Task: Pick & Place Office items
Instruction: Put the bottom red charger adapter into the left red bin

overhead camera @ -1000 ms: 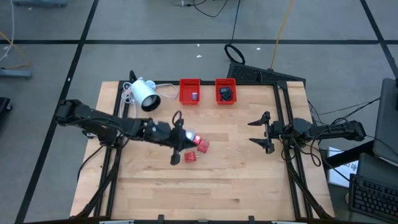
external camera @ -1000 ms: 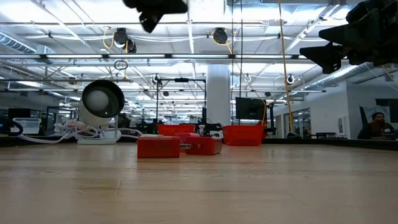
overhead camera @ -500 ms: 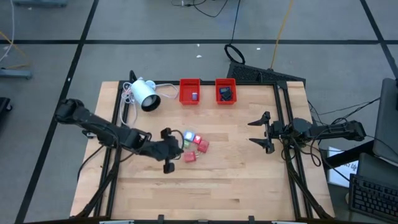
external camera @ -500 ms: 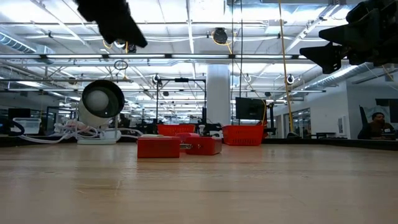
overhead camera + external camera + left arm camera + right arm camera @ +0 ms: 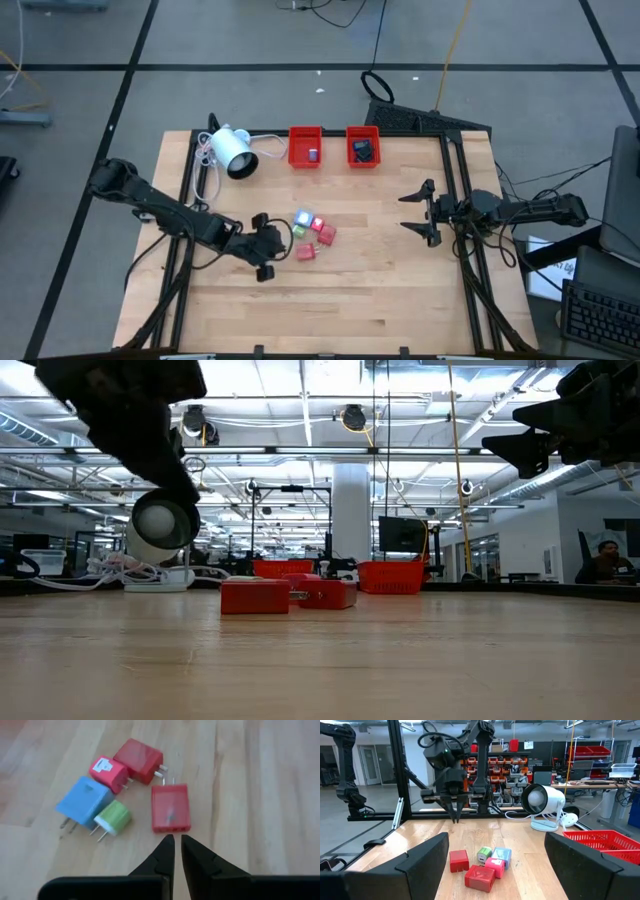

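Since the earlier frames the left claw (image 5: 267, 262) has drawn back leftward off the cluster of office items (image 5: 312, 236) and now sits just left of them, well above the bench (image 5: 400, 290); the items themselves lie where they did. Its fingers (image 5: 165, 851) are closed with nothing between them, tips pointing at the nearest red piece (image 5: 171, 808), a flat red plug block lying just beyond the tips without touching them.

From the left wrist, five pieces show in a loose group: that red block, another red one (image 5: 138, 759) beyond it, a pink-red one with a white label (image 5: 108, 772), a blue one (image 5: 83, 801) and a small green round one (image 5: 113, 817) touching the blue. Metal prongs stick out of several. All lie flat on the wood near the bench's middle, slightly left of centre.

At the far edge stand two red trays: the left tray (image 5: 305, 146) holds a small pale piece (image 5: 312, 154), the right tray (image 5: 363, 146) a dark piece (image 5: 364, 151). A white cylindrical lamp-like device (image 5: 233, 152) with a coiled cable lies at the far left corner.

The right claw (image 5: 418, 212) waits over the right edge of the bench, well apart from the items, its fingers spread wide and holding nothing. In the low view a person (image 5: 604, 560) sits in the room behind, at the far right.
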Motion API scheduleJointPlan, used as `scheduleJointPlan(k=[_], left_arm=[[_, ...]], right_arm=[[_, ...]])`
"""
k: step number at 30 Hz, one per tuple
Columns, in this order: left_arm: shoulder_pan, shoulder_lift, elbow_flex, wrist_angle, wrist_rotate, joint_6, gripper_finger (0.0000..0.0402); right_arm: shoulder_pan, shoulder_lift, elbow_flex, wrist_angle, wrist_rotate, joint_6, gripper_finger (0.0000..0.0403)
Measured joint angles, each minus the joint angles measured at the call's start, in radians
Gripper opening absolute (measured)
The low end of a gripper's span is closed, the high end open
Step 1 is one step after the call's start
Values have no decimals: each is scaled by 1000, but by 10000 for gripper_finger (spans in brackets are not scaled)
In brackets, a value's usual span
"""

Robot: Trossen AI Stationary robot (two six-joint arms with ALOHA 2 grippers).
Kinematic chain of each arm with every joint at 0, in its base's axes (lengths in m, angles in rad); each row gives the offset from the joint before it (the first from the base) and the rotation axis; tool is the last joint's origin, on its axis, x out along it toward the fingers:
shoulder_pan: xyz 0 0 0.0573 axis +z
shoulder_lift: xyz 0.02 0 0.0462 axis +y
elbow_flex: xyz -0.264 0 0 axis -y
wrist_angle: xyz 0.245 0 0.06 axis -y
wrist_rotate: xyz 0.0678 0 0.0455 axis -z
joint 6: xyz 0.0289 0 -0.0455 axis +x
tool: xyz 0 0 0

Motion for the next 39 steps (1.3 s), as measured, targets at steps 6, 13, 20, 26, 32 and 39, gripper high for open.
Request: scheduleJointPlan(k=[6,13,20,26,32,39], left_arm=[[8,0,0,122,-9,5,36],[29,0,0,174,-40,-134,82],[32,-1,1,247,-61,-102,173],[27,34,1,257,-58,59,231],[26,120,2,291,-51,86,255],[27,217,2,338,-50,59,258]], right_arm=[[0,0,0,0,0,0,320],[0,0,0,0,0,0,320],[0,0,0,0,0,0,320],[0,0,0,0,0,0,320],[0,0,0,1,0,0,320],[0,0,0,2,0,0,320]])
